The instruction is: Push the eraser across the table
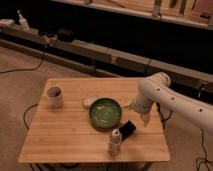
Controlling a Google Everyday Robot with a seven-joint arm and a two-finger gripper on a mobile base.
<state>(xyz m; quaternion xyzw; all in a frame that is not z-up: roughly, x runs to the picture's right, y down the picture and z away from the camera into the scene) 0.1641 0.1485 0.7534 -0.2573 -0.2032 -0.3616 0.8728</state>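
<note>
Pincer (144, 119) hovering just right of the eraser (127, 128) on the desk (60, 145), its jaws open, green bowl (105, 112) sitting beside the eraser

1. Light, plank-striped wooden bench (60, 135) fills the lower frame.
2. White cup (54, 95) stands at its upper left.
3. Green bowl (105, 112) at centre; small whitish lump (90, 101) just upper left of it.
4. Black eraser (127, 128) lies lower right of the bowl; white bottle (115, 141) just lower left of the eraser.
5. The tool (144, 119) hangs over the bench's right side, near the eraser.
</note>
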